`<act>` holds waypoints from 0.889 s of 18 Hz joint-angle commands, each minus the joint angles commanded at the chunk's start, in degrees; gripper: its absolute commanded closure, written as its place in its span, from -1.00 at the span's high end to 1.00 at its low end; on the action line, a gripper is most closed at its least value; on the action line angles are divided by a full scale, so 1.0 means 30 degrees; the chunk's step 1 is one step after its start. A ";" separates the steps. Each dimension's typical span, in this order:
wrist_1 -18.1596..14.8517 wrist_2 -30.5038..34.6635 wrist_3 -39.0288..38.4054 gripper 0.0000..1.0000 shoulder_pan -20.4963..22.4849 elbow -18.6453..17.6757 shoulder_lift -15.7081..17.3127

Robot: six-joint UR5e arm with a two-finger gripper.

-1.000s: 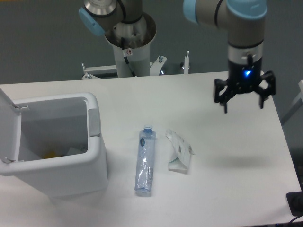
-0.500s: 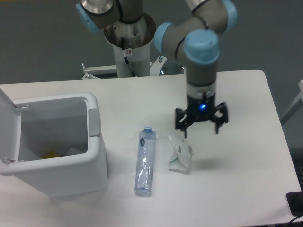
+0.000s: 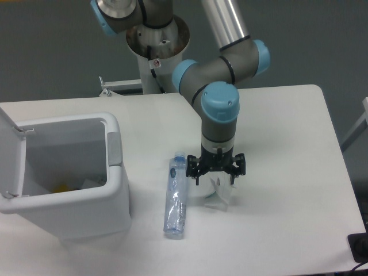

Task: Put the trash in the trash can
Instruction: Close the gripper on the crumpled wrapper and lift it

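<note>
A clear crushed plastic bottle (image 3: 176, 197) with a blue cap lies lengthwise on the white table, cap toward the back. Just right of it lies a white crumpled paper packet (image 3: 219, 195). My gripper (image 3: 215, 177) hangs directly over the packet's upper half, fingers spread open on either side of it, hiding that part. The fingertips do not touch the table. The trash can (image 3: 69, 178), a white boxy bin with a grey side panel, stands at the left with its lid swung open, and some items lie inside.
The arm's base column (image 3: 156, 54) rises behind the table's back edge. The table's right edge (image 3: 339, 167) runs down the frame's right side. A dark object (image 3: 359, 247) shows at the bottom right corner.
The gripper has travelled from the table's right rear leftward and down, ending low over the paper packet. It stayed open. Bottle, packet and bin have not moved.
</note>
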 joint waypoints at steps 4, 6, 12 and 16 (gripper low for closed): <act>-0.0029 0.0611 0.0000 -0.26 0.0029 0.0030 0.0028; -0.0029 0.0849 -0.0030 -0.98 0.0058 0.0089 0.0058; 0.0058 0.0849 0.0175 -1.00 0.0468 0.0264 0.0262; 0.0059 0.0645 0.0175 -1.00 0.1317 0.0761 0.1053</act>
